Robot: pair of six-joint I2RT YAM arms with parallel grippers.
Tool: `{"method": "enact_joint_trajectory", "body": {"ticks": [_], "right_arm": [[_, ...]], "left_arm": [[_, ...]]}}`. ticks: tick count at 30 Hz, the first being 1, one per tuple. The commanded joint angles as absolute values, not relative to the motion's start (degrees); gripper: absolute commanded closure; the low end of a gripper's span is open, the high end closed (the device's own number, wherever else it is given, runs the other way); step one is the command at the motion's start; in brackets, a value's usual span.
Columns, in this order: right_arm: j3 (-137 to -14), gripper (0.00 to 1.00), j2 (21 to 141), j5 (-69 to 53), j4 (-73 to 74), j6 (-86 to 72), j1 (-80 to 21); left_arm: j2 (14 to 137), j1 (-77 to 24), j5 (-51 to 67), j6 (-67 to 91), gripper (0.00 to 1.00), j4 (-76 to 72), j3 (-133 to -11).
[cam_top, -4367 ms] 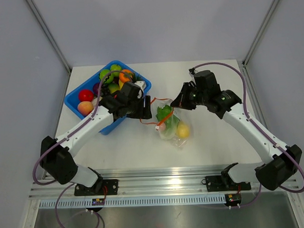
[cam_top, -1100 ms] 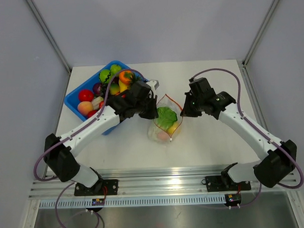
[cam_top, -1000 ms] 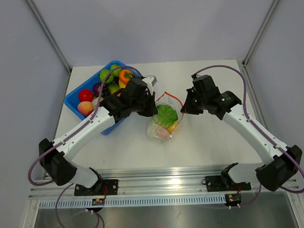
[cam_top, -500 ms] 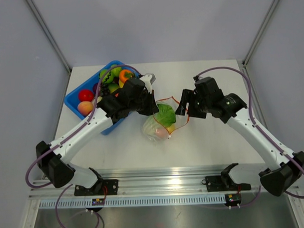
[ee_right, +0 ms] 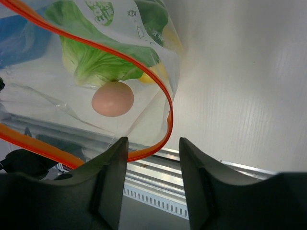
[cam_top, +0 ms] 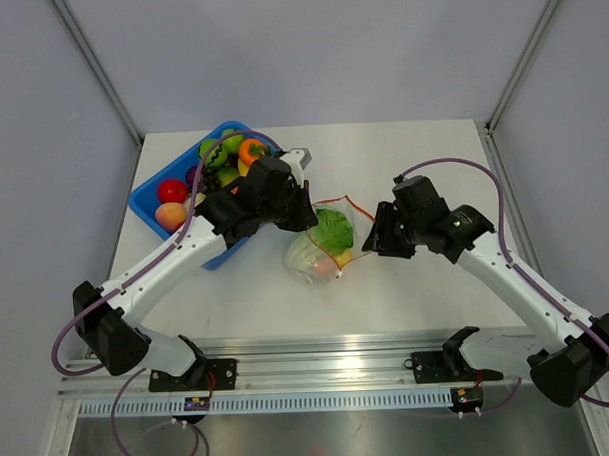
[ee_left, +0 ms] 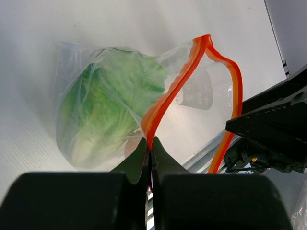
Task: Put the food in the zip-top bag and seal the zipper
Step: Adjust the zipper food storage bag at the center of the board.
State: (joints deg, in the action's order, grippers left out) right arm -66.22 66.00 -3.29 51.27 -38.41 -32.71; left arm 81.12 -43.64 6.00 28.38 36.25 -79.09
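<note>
The zip-top bag lies mid-table, lettuce inside and its mouth gaping. The left gripper is clenched on the zipper at its 10 o'clock end. The right gripper has its jaws apart and grips nothing. The zipper's free bend lies just at its 9 o'clock.

I work over a flat white table top that fills the middle of the top view. Plain pale grey walls close it at the back and on both sides. Two slanted silver metal posts come down from the upper corners. Along the lower edge lies a ribbed aluminium rail, and under it a dull grey steel sheet. The light is soft and even.
</note>
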Motion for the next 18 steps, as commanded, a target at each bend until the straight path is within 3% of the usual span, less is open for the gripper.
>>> {"method": "enact_joint_trajectory", "body": {"ticks": [1,2,5,6,12,18], "right_arm": [[-62.85,0.51,65.13,-8.25,45.1,-40.6,-33.4],[-62.75,0.64,65.3,-8.17,44.48,-40.43,-33.4],[-65.47,0.84,67.32,-4.84,44.47,-38.77,-33.4],[-68.87,0.99,68.72,-3.53,46.21,-37.63,-33.4],[-79.17,1.0,66.45,-2.54,47.99,-35.77,-33.4],[-71.41,1.0,65.3,-1.85,45.45,-36.39,-33.4]], "left_arm": [[80.42,-43.95,6.24,28.92,1.0,31.2,-79.19],[80.51,-43.95,6.33,29.0,1.0,31.2,-79.19],[80.42,-43.95,6.77,28.74,1.0,31.38,-79.36],[80.42,-43.95,6.33,28.13,1.0,31.81,-80.15],[78.84,-43.86,-2.09,24.0,1.0,38.75,-86.3],[80.06,-43.86,1.29,24.16,1.0,36.4,-85.18]]}}
